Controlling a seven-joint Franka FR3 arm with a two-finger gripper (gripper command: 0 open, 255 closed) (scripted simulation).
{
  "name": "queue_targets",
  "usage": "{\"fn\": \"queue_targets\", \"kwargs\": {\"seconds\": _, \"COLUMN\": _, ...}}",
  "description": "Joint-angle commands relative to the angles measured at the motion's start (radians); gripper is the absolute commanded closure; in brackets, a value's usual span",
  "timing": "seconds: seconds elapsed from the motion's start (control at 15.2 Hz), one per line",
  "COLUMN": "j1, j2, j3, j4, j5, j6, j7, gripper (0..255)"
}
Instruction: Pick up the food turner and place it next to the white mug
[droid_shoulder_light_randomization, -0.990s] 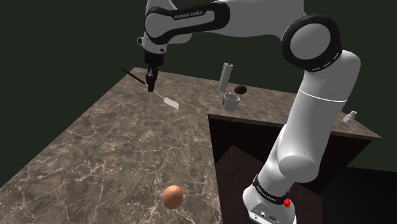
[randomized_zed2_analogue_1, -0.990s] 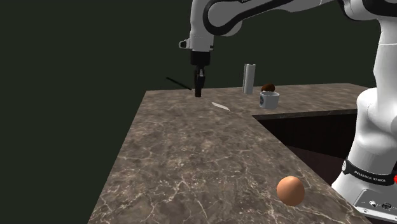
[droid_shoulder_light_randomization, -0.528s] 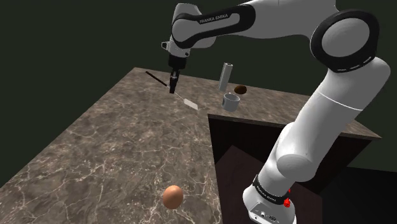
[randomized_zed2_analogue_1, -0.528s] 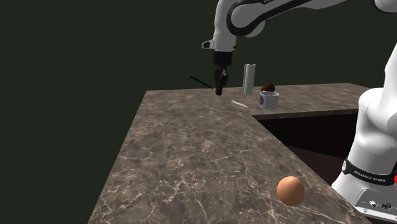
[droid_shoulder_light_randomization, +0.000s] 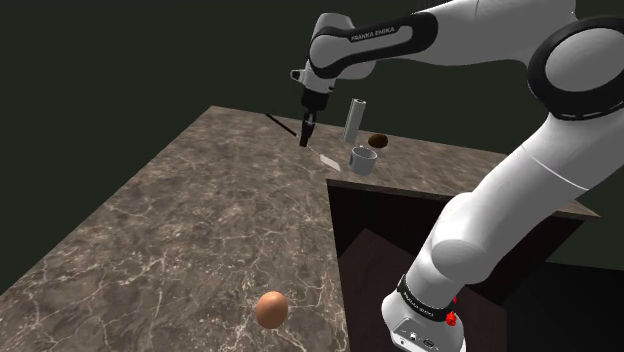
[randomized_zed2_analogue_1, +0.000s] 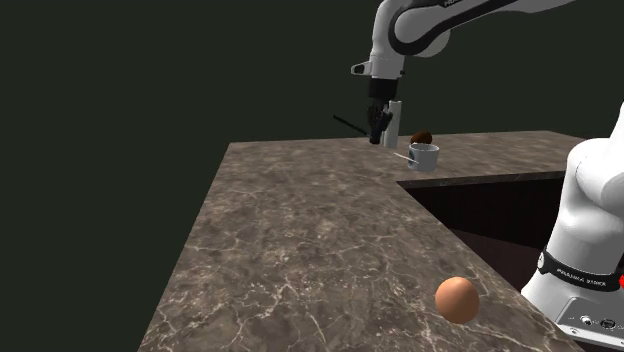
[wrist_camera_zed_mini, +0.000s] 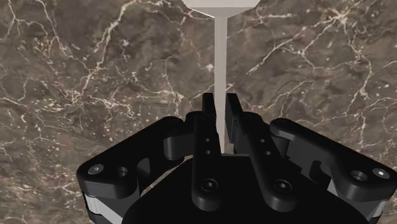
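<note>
Black gripper (wrist_camera_zed_mini: 219, 102) is clamped on the food turner (wrist_camera_zed_mini: 221, 57) at its thin pale shaft, jaws nearly together. I see the shaft run straight out from between the fingertips to the flat pale blade, over the brown marble countertop (wrist_camera_zed_mini: 95, 63). In the shoulder view I have the turner held tilted in the air above the counter's far part, dark handle sticking out behind the hand toward that view's left, blade end low and just beside the white mug (droid_shoulder_light_randomization: 363, 160); can't tell if the blade touches the counter or the mug.
</note>
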Motion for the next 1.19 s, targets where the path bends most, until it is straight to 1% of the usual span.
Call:
{"fn": "queue_targets", "kwargs": {"seconds": 0.0, "j1": -0.021, "j2": -0.047, "j3": -0.027, "j4": -0.044, "j5": -0.013, "j6": -0.004, "j7": -0.042, "gripper": 255}}
{"fn": "queue_targets", "kwargs": {"seconds": 0.33, "j1": -0.074, "j2": -0.129, "j3": -0.098, "j4": -0.112, "j5": -0.049, "j6": -0.017, "j7": -0.144, "gripper": 255}}
{"fn": "queue_targets", "kwargs": {"seconds": 0.59, "j1": -0.119, "j2": -0.178, "j3": -0.160, "j4": -0.146, "j5": -0.084, "j6": -0.032, "j7": -0.229, "gripper": 255}}
{"fn": "queue_targets", "kwargs": {"seconds": 1.12, "j1": -0.206, "j2": -0.226, "j3": -0.298, "j4": -0.158, "j5": -0.154, "j6": -0.061, "j7": -0.412, "gripper": 255}}
